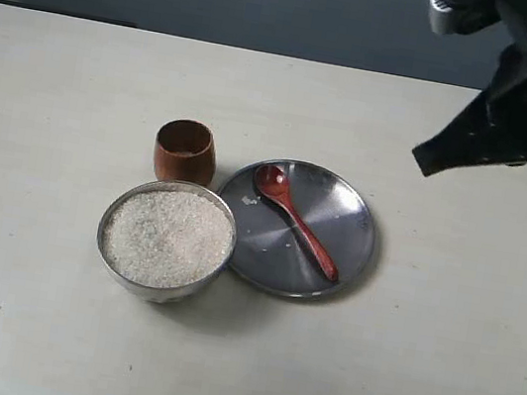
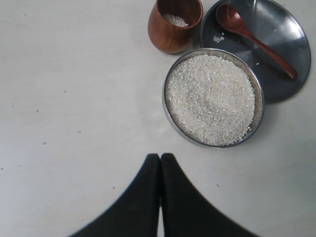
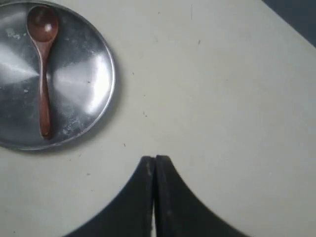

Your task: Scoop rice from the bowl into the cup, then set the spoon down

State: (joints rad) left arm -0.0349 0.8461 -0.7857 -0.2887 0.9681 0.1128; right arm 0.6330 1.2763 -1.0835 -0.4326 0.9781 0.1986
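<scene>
Looks nearly finished, with some rice (image 2: 175, 19) in the wooden cup (image 1: 186, 151) beside the heaped metal bowl (image 1: 104, 222), the wooden spoon (image 1: 297, 222) lying on the metal plate (image 1: 342, 210) mid-table (image 1: 62, 75), and left gripper (image 2: 160, 158) and right gripper (image 3: 155, 159) pressed together, empty.

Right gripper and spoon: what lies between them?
Only bare table and the plate's rim separate the right gripper from the spoon, per the right wrist view.

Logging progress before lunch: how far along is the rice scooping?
Looks finished. The cup holds some rice, and the spoon lies on the plate, a few grains beside it. The left claw and right claw are shut, holding nothing. Nothing seems left.
</scene>
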